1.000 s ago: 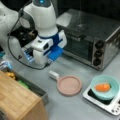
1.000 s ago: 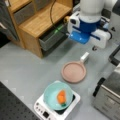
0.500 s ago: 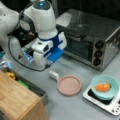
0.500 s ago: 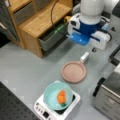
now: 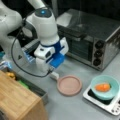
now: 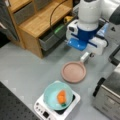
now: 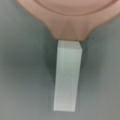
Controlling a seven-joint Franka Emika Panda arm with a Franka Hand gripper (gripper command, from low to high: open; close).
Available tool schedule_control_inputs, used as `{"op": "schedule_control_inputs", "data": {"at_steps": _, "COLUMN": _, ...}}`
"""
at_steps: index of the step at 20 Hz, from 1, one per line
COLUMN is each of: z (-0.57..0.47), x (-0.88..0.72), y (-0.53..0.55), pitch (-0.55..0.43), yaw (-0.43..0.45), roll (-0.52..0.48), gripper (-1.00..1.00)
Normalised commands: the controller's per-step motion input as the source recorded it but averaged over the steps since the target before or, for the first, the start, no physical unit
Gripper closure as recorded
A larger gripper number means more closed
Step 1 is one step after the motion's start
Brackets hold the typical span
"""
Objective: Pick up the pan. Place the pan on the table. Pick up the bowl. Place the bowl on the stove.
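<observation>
In both front views the gripper (image 5: 47,70) hangs just above the pan's (image 5: 69,85) handle, pan resting on the table (image 5: 72,107); a bump could shove it. I cannot tell its opening. Bowl (image 6: 58,95) sits on stove (image 6: 71,106), beyond the pan. Wrist view alone shows the handle directly below, no fingers

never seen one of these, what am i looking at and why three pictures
This is a white robot arm ending in a pincer, seen by three cameras. Two stand off the arm and look at the scene from different sides; the third rides on the wrist and looks straight down. On the grey table lies a pink pan with a white handle, right below the pincer. The pincer holds nothing that shows. A teal bowl with something orange inside sits on the small white stove. A steel toaster oven and a wooden shelf stand nearby.
</observation>
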Motion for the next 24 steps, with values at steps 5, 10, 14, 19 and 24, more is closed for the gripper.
{"op": "schedule_control_inputs", "data": {"at_steps": 5, "z": -0.06, "x": 0.04, "y": -0.13, "pitch": -0.044, "yaw": 0.122, "roll": -0.001, "gripper": -1.0}}
{"op": "schedule_control_inputs", "data": {"at_steps": 10, "z": -0.05, "x": -0.06, "y": -0.08, "pitch": -0.012, "yaw": 0.126, "roll": -0.052, "gripper": -1.0}}
{"op": "schedule_control_inputs", "data": {"at_steps": 14, "z": -0.16, "x": -0.13, "y": -0.03, "pitch": -0.021, "yaw": 0.137, "roll": -0.124, "gripper": -1.0}}
{"op": "schedule_control_inputs", "data": {"at_steps": 19, "z": -0.17, "x": -0.16, "y": 0.02, "pitch": -0.041, "yaw": 0.147, "roll": -0.166, "gripper": -1.0}}
{"op": "schedule_control_inputs", "data": {"at_steps": 24, "z": -0.2, "x": -0.15, "y": 0.1, "pitch": -0.064, "yaw": 0.101, "roll": -0.144, "gripper": -1.0}}
